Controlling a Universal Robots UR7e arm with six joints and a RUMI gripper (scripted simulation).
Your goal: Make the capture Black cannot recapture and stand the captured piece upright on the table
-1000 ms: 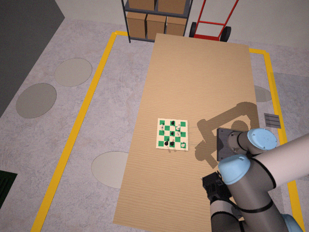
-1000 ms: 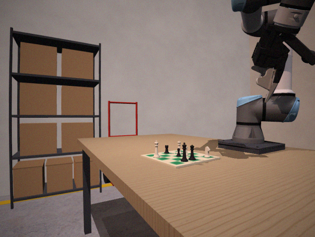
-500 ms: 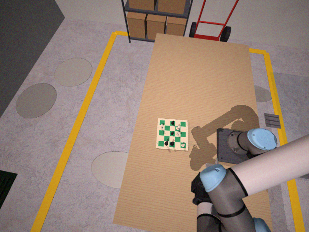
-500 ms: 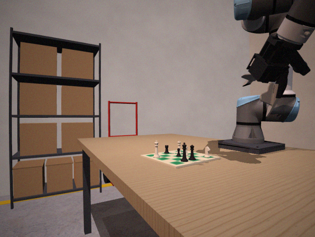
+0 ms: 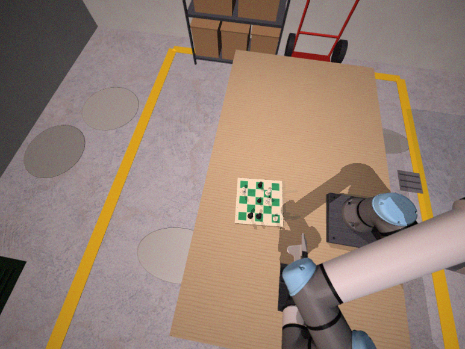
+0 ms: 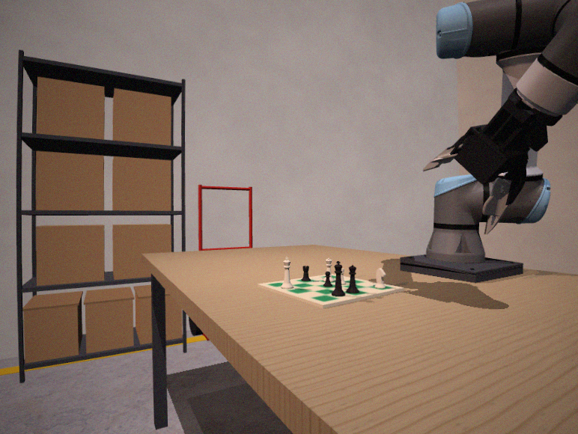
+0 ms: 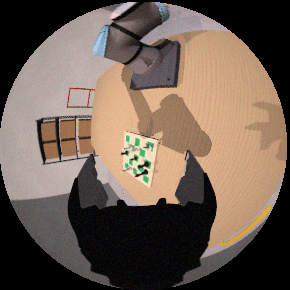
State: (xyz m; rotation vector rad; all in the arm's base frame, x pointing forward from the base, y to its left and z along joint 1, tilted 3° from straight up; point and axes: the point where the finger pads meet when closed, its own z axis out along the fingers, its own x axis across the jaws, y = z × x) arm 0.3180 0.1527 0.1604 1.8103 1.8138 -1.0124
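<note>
Your gripper hangs fully open and empty, high above the table. The green-and-cream chessboard lies mid-table, black and white pieces upright on it.

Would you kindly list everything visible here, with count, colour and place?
chessboard: one, green and cream, on the table
black pieces: four, upright on the board
white pieces: four, upright on the board
table: one, wooden
shelf rack: one, dark, holding brown boxes, by the wall
hand truck: one, red, beyond the table
floor line: yellow, around the table
arm base plate: one, dark, on the table
gripper: one, black, open, above the table
</note>
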